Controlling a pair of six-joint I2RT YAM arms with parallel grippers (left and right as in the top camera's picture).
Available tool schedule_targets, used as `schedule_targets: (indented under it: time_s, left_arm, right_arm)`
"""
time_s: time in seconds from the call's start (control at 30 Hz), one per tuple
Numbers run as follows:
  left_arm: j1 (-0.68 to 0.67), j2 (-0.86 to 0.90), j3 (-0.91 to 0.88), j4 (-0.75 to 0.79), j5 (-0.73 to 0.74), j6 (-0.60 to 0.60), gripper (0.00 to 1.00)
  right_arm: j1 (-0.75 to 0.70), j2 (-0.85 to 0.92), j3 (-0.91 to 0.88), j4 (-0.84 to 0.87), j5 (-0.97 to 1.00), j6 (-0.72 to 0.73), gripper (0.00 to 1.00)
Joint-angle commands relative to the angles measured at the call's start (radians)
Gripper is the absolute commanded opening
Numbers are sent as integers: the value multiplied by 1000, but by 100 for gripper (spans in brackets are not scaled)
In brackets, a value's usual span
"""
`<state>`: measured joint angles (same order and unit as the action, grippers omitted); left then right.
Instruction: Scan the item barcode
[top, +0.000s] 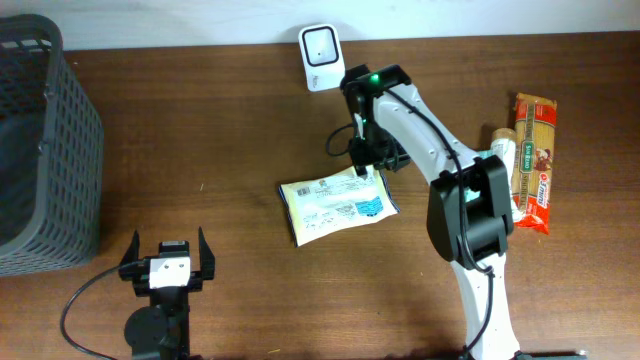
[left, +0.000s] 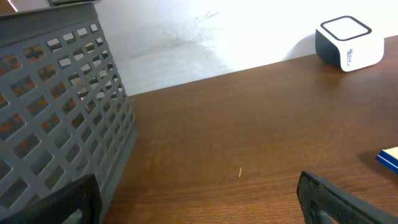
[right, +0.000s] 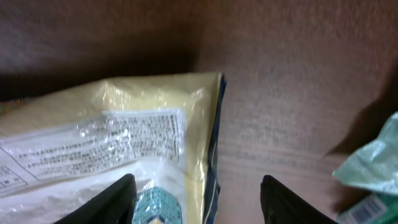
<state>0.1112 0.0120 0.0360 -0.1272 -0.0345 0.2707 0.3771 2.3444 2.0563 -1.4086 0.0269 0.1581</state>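
The pale yellow plastic pouch with a white printed label and a blue-green patch (top: 335, 205) lies flat on the brown wooden table (top: 230, 120), near its middle and turned a little askew, its printed face up. In the right wrist view the pouch (right: 112, 137) fills the lower left, its crinkled film glossy over lines of small print, with a dark blue strip down its right edge. The right gripper (top: 368, 160) hangs over the pouch's upper right corner with its jaws apart. Seen from its own camera, the right gripper (right: 198, 183) has one black finger (right: 106, 202) over the pouch and the other off to the side over bare wood, so the pouch's edge runs between them and nothing is clamped. Whether either finger touches the film cannot be told. Beyond the pouch, at the table's far edge against the white wall, stands the small white box-shaped scanner with a dark base (top: 320, 57), well apart from the pouch. At the right edge of the table lies a long red-and-orange pasta packet (top: 533, 160). The left gripper (top: 167, 252) is raised at the near left, well apart from the pouch, its jaws spread wide and holding nothing. Beside it, at the far left, stands a dark grey plastic lattice basket (top: 45, 150).
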Motion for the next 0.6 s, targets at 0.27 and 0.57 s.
schedule_targets:
  time_s: [0.27, 0.57]
  left_arm:
    - [5, -4, -4, 0, -4, 15, 99]
    - [5, -4, -4, 0, -4, 15, 99]
  right_arm:
    - [40, -15, 35, -10, -552, -273, 50]
    - [369, 24, -33, 228, -462, 305, 44]
